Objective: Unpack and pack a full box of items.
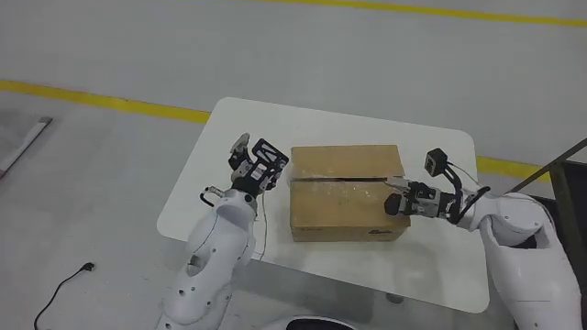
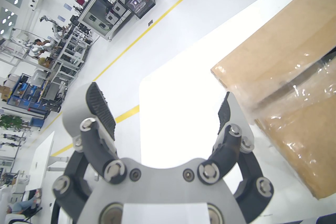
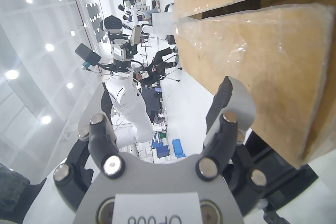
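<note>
Illumination is bright, even and overhead in all views. In the right wrist view, round ceiling lights (image 3: 49, 47) register as blown-out white discs with slight flare. In the left wrist view, the table (image 2: 170, 117) surface is overexposed to plain white, without texture. Clear tape (image 2: 302, 93) on the box (image 2: 275, 51) returns small specular glints. In the top view, the gap between the box flaps reads dark. Both wrist views bow straight lines toward the edges, e.g. the yellow floor line (image 2: 168, 11).

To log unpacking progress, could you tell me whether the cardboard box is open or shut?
Shut: the box has both flaps lying flat, a narrow gap between.
</note>
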`<action>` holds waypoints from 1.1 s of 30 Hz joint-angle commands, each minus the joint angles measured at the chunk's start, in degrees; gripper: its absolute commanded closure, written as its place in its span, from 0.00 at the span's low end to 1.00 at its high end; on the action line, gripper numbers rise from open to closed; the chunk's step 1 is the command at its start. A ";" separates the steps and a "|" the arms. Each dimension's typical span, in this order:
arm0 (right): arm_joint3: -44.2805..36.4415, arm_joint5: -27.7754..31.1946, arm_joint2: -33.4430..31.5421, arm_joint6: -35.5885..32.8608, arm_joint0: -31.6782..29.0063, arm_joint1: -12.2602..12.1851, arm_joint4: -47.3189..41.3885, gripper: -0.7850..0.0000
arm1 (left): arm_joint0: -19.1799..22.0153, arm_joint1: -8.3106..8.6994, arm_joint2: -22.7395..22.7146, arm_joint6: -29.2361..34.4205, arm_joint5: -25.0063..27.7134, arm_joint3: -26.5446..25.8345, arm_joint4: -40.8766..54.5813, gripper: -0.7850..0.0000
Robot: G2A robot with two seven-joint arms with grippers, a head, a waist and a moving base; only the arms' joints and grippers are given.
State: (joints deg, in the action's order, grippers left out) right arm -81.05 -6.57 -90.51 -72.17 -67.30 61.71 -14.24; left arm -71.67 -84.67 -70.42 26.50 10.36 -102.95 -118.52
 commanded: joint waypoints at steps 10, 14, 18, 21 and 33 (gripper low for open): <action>2.49 -2.84 3.34 4.99 1.10 -0.77 8.28 0.34 | -3.53 0.56 -0.95 0.58 1.12 -2.28 -1.33 0.00; 2.37 -3.09 5.33 7.26 1.33 -0.73 10.06 0.37 | -3.32 0.60 -0.58 0.63 1.48 -1.94 -1.39 0.00; 2.19 -3.12 6.33 8.54 1.51 -0.66 9.28 0.36 | -2.94 0.60 -0.18 0.68 1.49 -1.54 -1.46 0.00; 2.00 -2.88 7.44 9.15 1.77 -0.62 9.34 0.38 | -2.71 0.60 0.14 0.61 1.44 -1.06 -1.50 0.00; 2.84 -1.69 11.80 12.23 3.70 -0.22 9.30 1.00 | -2.64 0.73 0.26 0.50 0.78 -0.53 -1.84 0.00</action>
State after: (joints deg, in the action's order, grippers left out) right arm -78.31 -8.37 -78.87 -60.26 -63.72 61.46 -4.90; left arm -74.28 -83.95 -70.16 27.00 11.23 -103.48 -120.34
